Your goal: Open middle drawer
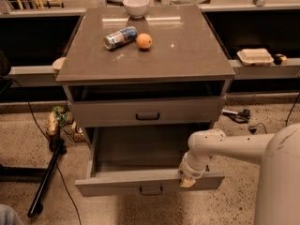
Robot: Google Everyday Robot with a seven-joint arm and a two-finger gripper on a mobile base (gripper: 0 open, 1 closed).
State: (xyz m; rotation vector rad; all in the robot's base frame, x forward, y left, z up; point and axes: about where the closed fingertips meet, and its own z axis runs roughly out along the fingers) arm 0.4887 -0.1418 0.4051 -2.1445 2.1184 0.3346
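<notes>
The middle drawer [117,185], low in the centre of the frame, seems pulled well out, so little is left, while the gripper [187,181] is at its front edge, grasp impossible to tell.

My gripper [188,181] is at the front top edge of the pulled-out middle drawer [117,185], with its handle [151,189] just to the left.

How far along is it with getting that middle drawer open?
Mostly done, it seems: the middle drawer is pulled well out of the cabinet, its inside showing. In hand: the gripper rests at the drawer front's top edge, right of the handle. Left: probably a little more pulling, then letting go.
</notes>
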